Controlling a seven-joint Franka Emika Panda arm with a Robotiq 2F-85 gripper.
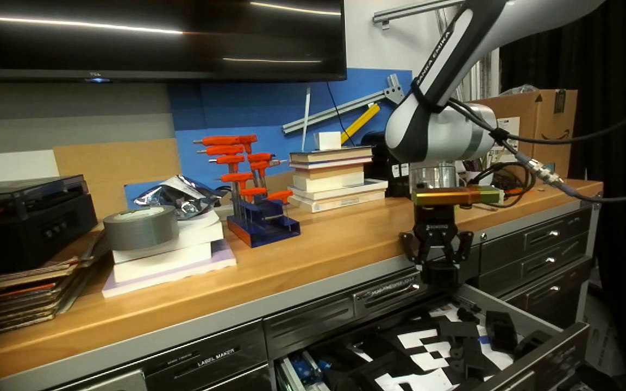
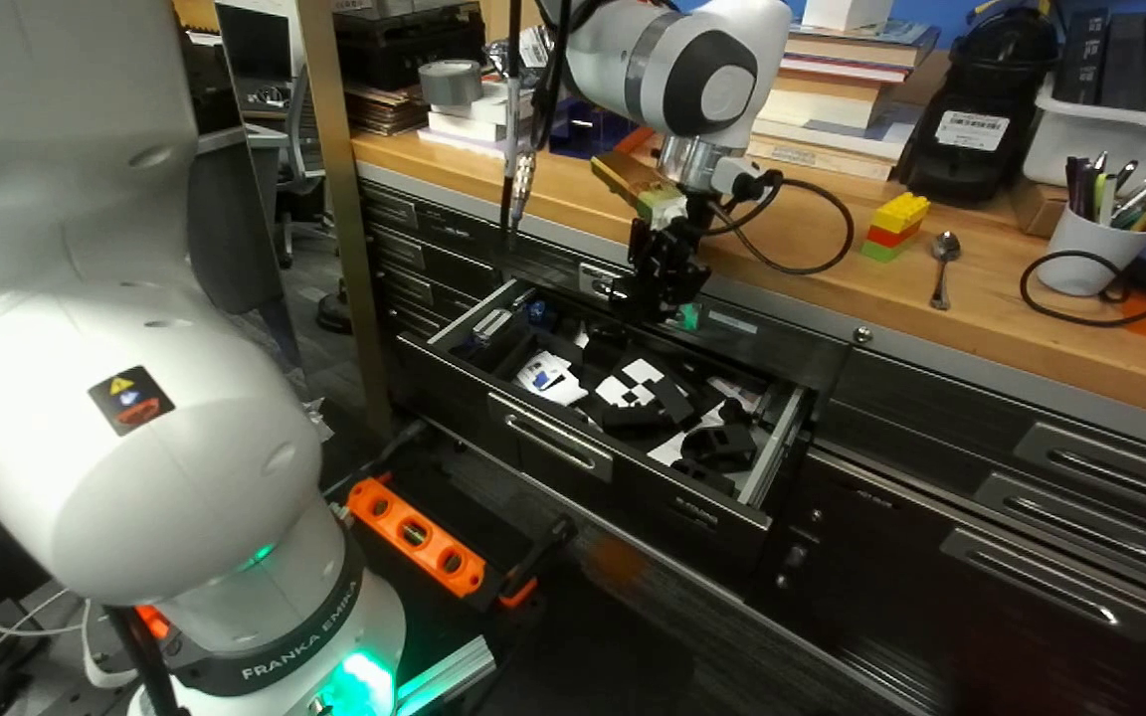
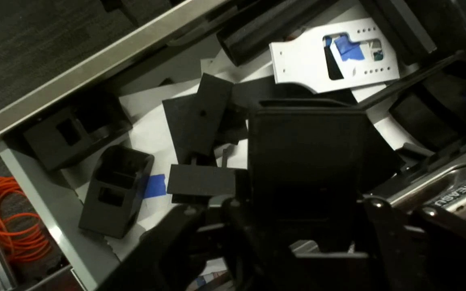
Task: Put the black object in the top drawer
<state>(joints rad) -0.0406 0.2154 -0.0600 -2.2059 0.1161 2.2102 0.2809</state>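
Note:
My gripper (image 1: pixel 439 259) hangs over the open top drawer (image 1: pixel 549 358), just in front of the worktop edge. It is shut on the black object (image 1: pixel 440 276), held above the drawer's contents. In an exterior view the gripper (image 2: pixel 668 264) is over the back part of the drawer (image 2: pixel 648 487), and the dark object blends with the fingers. In the wrist view the black object (image 3: pixel 306 149) looks large and dark between the fingers (image 3: pixel 303 206), whose tips are hard to make out. The drawer's side wall (image 3: pixel 55 226) shows at the left there.
The drawer holds black plastic parts (image 3: pixel 115 190), a white plate (image 3: pixel 306 60) and checkered pieces (image 2: pixel 633 383). On the wooden worktop (image 1: pixel 340 244) stand stacked books (image 1: pixel 335 184), a hex key rack (image 1: pixel 264 231), toy bricks (image 2: pixel 896 227) and a spoon (image 2: pixel 944 264). A cable hangs by the wrist.

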